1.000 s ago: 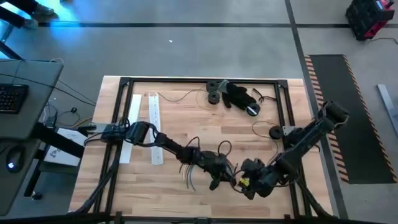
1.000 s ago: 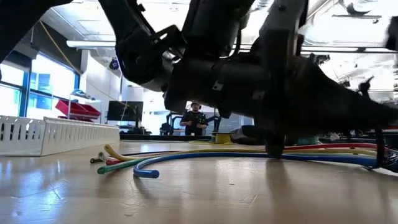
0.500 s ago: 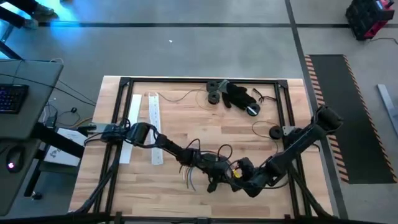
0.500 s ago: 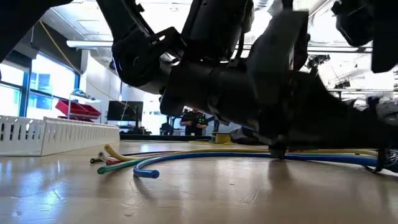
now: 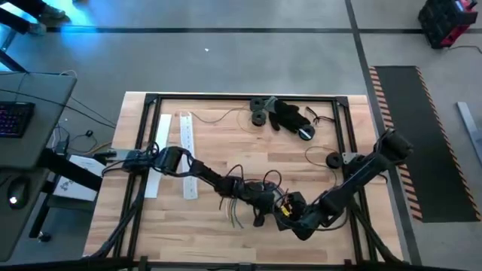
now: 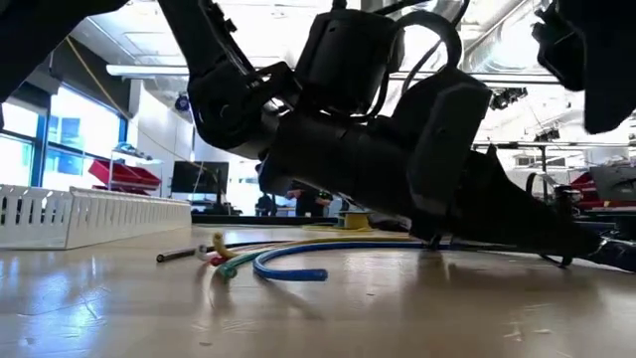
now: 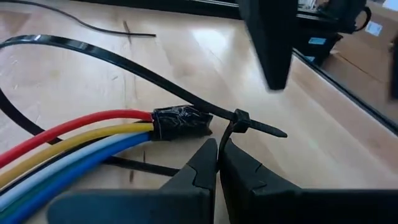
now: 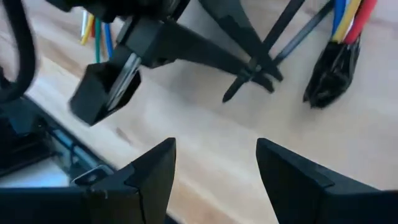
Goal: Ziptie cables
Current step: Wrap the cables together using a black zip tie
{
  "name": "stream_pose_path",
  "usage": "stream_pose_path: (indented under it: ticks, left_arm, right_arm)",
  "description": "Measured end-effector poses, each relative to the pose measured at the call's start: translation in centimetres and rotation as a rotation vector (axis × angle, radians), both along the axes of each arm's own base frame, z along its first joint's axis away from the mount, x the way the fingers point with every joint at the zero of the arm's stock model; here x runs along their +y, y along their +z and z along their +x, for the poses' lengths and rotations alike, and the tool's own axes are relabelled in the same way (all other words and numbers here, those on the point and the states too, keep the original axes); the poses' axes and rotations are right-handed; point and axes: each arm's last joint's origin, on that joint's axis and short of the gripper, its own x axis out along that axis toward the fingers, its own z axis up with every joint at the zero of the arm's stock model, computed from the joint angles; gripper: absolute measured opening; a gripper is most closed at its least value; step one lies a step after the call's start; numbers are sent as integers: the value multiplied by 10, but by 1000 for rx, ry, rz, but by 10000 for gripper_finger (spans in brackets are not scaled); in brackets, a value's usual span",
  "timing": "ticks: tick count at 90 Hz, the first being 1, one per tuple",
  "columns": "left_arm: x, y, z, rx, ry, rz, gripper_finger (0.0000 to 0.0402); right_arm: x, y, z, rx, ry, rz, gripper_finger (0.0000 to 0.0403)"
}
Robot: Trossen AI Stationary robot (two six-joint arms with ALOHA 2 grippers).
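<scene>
The cables (image 7: 74,137), red, yellow, blue and green, lie on the table. Their black-taped end (image 7: 180,122) is just ahead of my left gripper (image 7: 218,149), which is shut on a black zip tie (image 7: 239,118). The tie's strap (image 7: 93,57) runs in a wide loop over the taped end, and its pointed tip (image 7: 273,132) sticks out past the head. My right gripper (image 8: 214,165) is open, close by toward the table's right, facing the tie (image 8: 252,71) and touching nothing. In the high view both grippers (image 5: 260,212) (image 5: 288,216) meet near the front middle. My left gripper pinches the zip tie's strap just below its head (image 7: 227,133) between its two shut fingertips. The fingers come in low and slanting down toward the table. The head and the short tip stand just past the fingertips, and the rest of the strap lies slack on the table.
Two long white strips, one perforated and one plain, lie at the table's left, and one shows in the low view (image 6: 89,214). A black lumpy heap with round parts (image 5: 290,114) sits at the far edge. A black frame rail (image 5: 350,143) borders the table.
My right gripper has moved toward the table's left, up close to my left gripper. The cables' free ends have slid along the table toward the right and curled differently. My left gripper stays shut on the zip tie.
</scene>
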Motion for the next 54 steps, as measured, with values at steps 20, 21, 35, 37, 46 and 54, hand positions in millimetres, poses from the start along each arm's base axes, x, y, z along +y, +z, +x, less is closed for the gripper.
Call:
stream_pose_path:
  ticks: [20,21,35,37,46,54]
  left_arm:
    - [1,2,1,-17,1,-19,0]
    - [1,2,1,-18,1,-20,0]
    - [1,3,1,-23,0,-33,0]
    - [2,3,2,-23,4,-38,0]
    - [5,4,3,-15,6,-81,0]
    - [5,4,3,-11,4,-90,0]
  right_arm:
    - [-10,-1,4,-6,-56,-62,198]
    - [-11,-1,4,-2,-55,-63,196]
    - [-15,-3,7,21,-30,-86,167]
    - [-16,-4,7,23,-28,-90,163]
    - [-17,-7,8,47,-6,-97,144]
    - [-18,-11,9,75,10,-96,126]
